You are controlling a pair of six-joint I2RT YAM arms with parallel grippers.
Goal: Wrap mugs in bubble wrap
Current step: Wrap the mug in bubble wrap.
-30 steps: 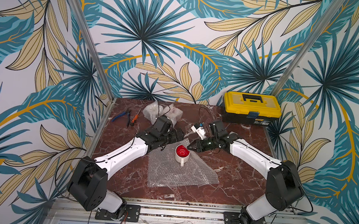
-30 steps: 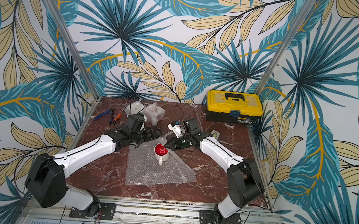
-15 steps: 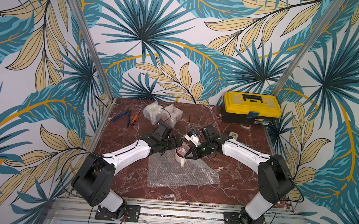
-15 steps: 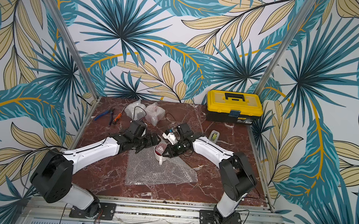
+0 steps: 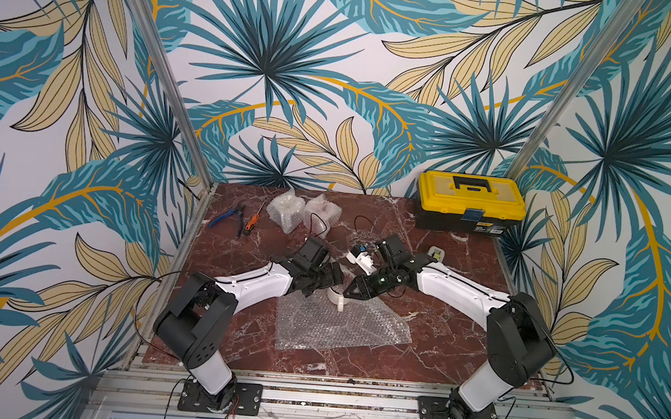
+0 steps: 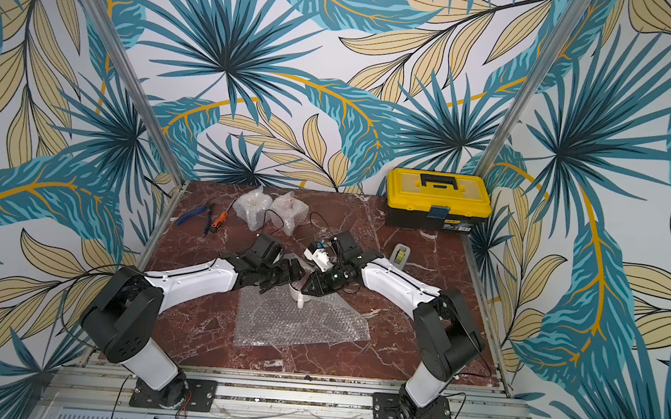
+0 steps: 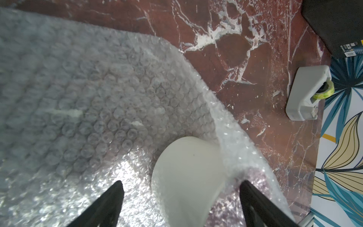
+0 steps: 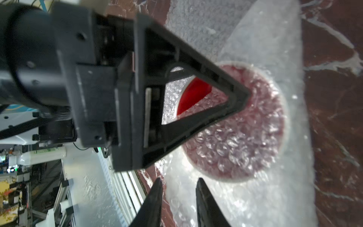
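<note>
A white mug [image 5: 337, 297] with a red inside stands on the far edge of a clear bubble wrap sheet [image 5: 341, 327] in both top views. A flap of bubble wrap [image 8: 235, 125] lies over its red mouth in the right wrist view. My left gripper [image 7: 181, 182] is open, with its fingers apart on either side of the mug's white wall [image 7: 186, 176] and not touching it. My right gripper [image 8: 179, 180] is open by a narrow gap beside the covered mouth, over the wrap's edge. Both grippers meet above the mug [image 6: 298, 293] and hide its top in the top views.
Two bubble-wrapped bundles [image 5: 284, 210] [image 5: 321, 213] sit at the back. Blue pliers [image 5: 227, 216] and an orange screwdriver [image 5: 252, 220] lie back left. A yellow toolbox [image 5: 471, 203] stands back right. A grey tape dispenser [image 7: 306, 92] is near the right arm.
Both arms have closed in over the mug, and its red mouth no longer shows from above. The right gripper's jaws have parted a little. The left jaws have narrowed slightly.
</note>
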